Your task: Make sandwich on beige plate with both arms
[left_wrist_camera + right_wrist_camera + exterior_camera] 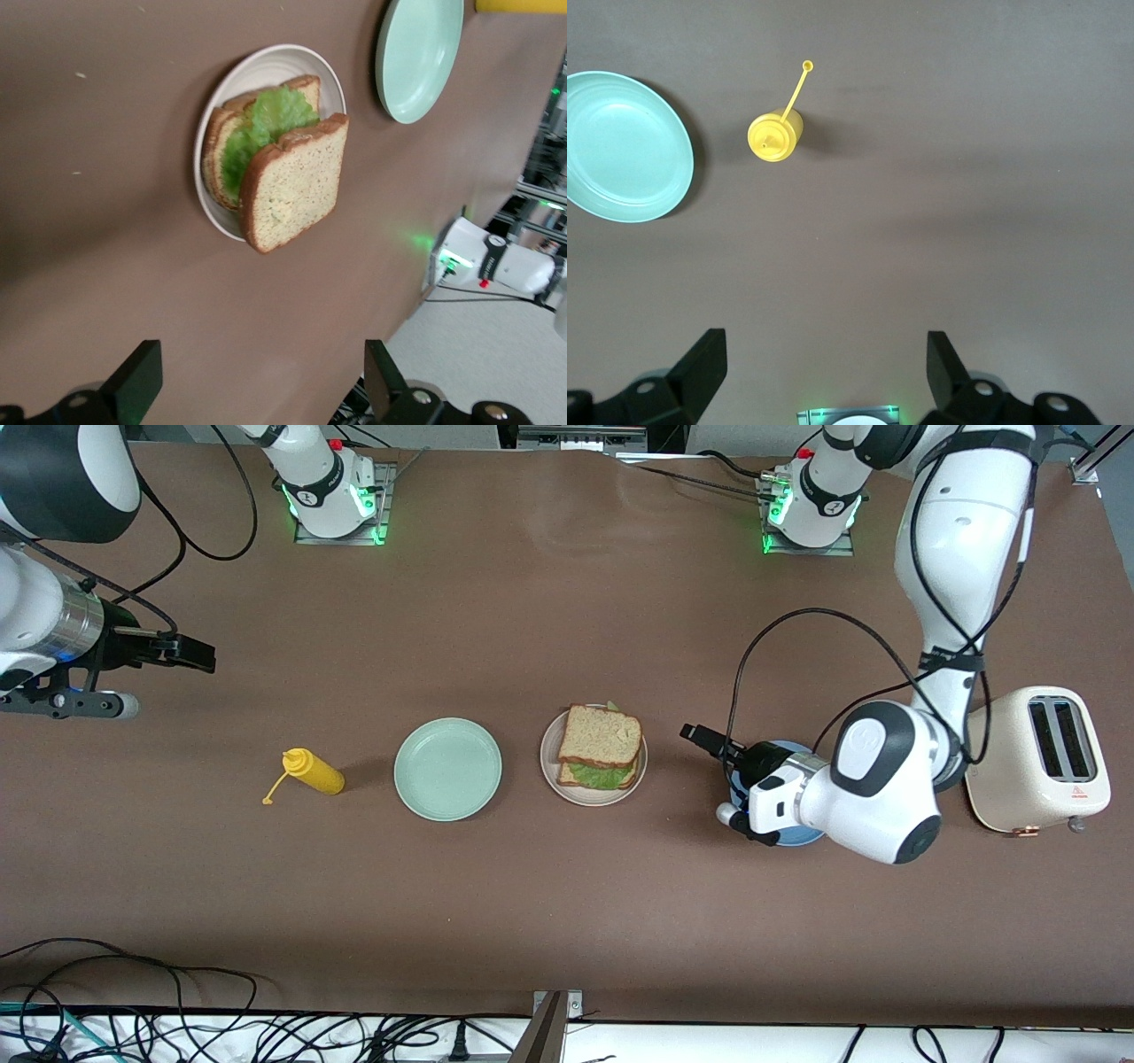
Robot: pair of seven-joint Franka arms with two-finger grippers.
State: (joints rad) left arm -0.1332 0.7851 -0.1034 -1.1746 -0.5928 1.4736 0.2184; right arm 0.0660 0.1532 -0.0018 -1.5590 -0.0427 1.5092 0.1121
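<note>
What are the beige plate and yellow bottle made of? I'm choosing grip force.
Beige plate: likely glazed ceramic or melamine; smooth, rigid, low rim with faint rings. Yellow bottle: probably soft squeeze plastic; uniform matte yellow with a tethered cap.

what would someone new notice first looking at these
Most likely the sandwich on the beige plate at mid-table: brown bread with green lettuce showing, the top slice sitting askew. Beside it, toward the right arm's end, come an empty mint green plate and a yellow squeeze bottle. The left hand hangs open over a blue plate near the cream toaster, while the right hand waits open over bare table.
</note>
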